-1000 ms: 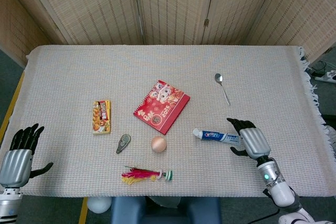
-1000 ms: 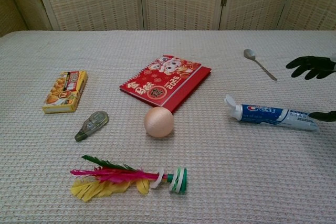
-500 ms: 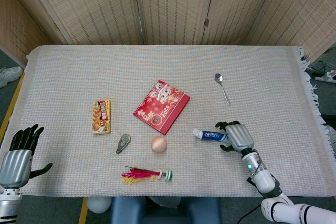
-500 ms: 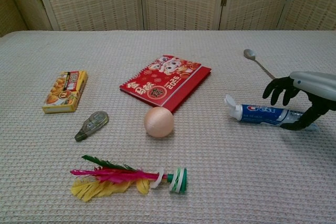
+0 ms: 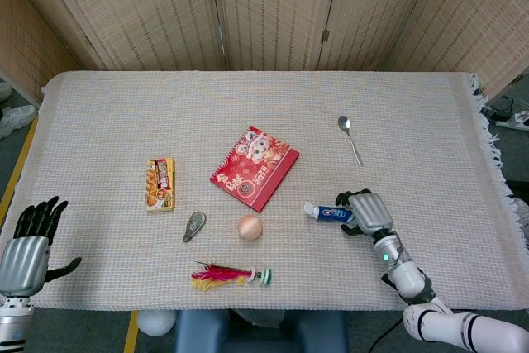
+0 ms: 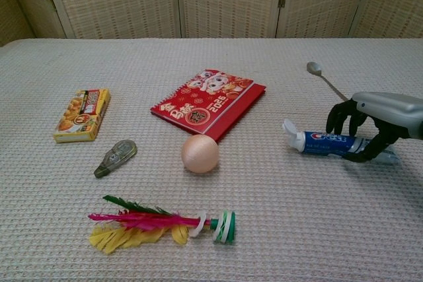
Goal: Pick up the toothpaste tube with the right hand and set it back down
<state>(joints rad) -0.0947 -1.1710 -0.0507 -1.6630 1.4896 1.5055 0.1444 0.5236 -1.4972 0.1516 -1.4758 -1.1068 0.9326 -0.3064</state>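
Change: since the earlier frames I've brought my right hand [image 6: 370, 127] in over the tail half of the toothpaste tube [image 6: 324, 143]; the tube has not shifted.
Tube: flat on the counter [image 5: 413, 113], well to the right of the pink ball [image 6: 199, 154], cap pointing toward the ball, tail under my hand.
Right fingers [image 6: 340, 120]: curled down either side of the tube and narrowing; I judge them not yet clamped, and I cannot tell for sure if they touch it.
Left hand [image 5: 26, 245]: far left of the ball at the counter's near edge, fingers spread, holding nothing.
Neighbours: spoon [image 5: 350, 136] beyond the tube; red calendar [image 5: 254, 167] behind the ball.
Risk: I'm gripping off-centre, so lifting may let the cap end droop or slip out; squeezing hard could crease the tube.
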